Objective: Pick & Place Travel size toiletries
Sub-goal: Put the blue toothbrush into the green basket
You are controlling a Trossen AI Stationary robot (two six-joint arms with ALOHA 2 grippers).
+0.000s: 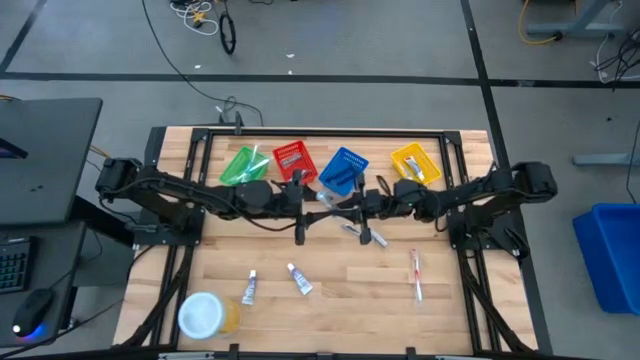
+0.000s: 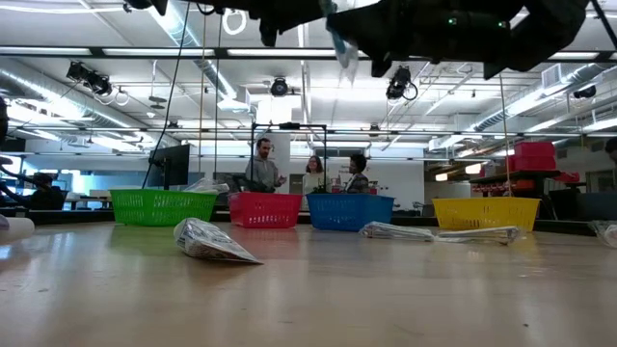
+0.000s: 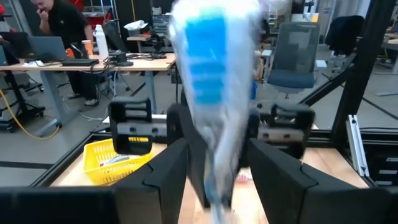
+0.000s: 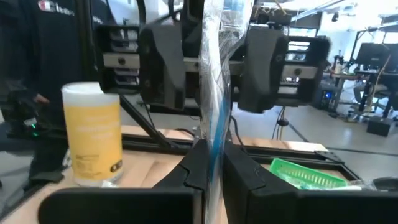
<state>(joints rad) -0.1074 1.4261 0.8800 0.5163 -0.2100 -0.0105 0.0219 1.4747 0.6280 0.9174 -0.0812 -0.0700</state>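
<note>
Nearest the front edge of the wooden tabletop (image 1: 350,320) stands a yellow jar with a white lid (image 1: 205,315), at the left corner. Just behind it lie two small white tubes (image 1: 250,288) a little apart, one upright in the high view and one slanted, and well to the right a thin red and white toothbrush (image 1: 416,275) lies alone. Farther in, near the middle, a few small wrapped items (image 1: 365,235) sit close together on the wood. Above them the two arms meet end to end over the centre of the tabletop, lifted clear of it, with a blue toothbrush in a clear wrapper (image 3: 208,68) between them. The right hand (image 4: 214,152) is pinched tight on the wrapper, its fingers pressed against the plastic. The left hand (image 3: 217,149) faces it with its fingers partly open, one on each side of the wrapper, and does not grip it. Behind the hands a row of four plastic baskets runs along the far side: a green basket (image 1: 243,165), a red basket (image 1: 293,160), a blue basket (image 1: 343,170) and a yellow basket (image 1: 415,163), the yellow one holding something white. Beyond the tabletop, in the low view, three people (image 2: 310,173) stand together in the room.
</note>
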